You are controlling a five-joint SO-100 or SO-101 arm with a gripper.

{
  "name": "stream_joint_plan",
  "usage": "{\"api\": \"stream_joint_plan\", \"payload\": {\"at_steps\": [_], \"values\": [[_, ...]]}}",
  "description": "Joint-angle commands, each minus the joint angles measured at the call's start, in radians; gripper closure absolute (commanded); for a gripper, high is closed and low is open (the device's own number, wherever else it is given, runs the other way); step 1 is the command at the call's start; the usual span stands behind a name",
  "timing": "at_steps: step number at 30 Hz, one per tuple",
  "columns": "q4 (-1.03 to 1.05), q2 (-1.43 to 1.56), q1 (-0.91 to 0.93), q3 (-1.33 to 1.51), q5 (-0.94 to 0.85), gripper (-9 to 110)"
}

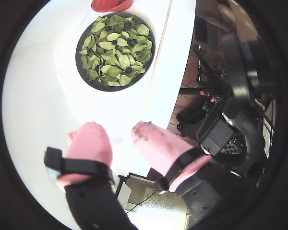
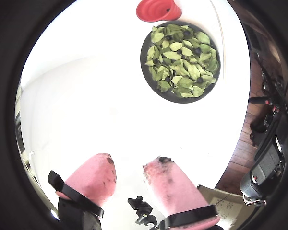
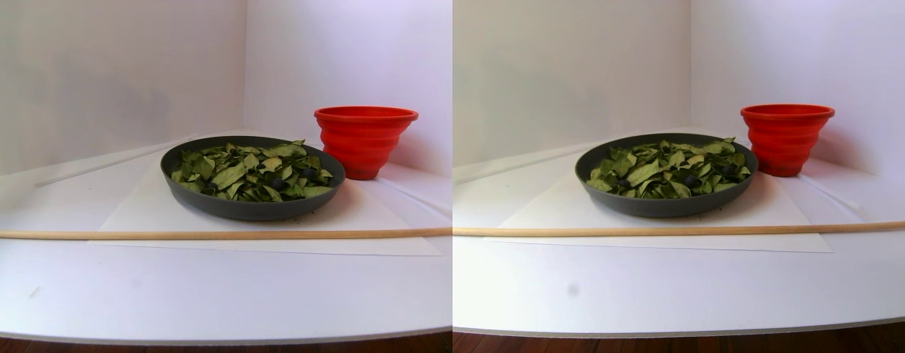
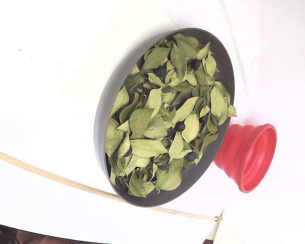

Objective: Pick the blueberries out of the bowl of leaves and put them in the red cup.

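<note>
White table held the bowl of leaves, blueberries scattered among them, red cup touching its rim for short transfers. Gripper hung well short, fingers parted, empty, ready to approach.

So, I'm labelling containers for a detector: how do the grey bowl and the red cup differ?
The bowl is wide, shallow and dark grey; the red cup is narrower, taller and bright red. The bowl's wall is smooth, the cup's is stepped with a flared rim. The bowl holds leaves and blueberries; no contents show in the cup. Both are round, upright and stand side by side on the white surface.
</note>
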Motion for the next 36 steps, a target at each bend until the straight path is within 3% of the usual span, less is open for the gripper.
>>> {"api": "stream_joint_plan", "payload": {"at_steps": [1,36], "values": [[0.002,0.005,0.0,-0.008,-0.002,90],[0.003,-0.008,0.015,-0.008,-0.005,90]]}}
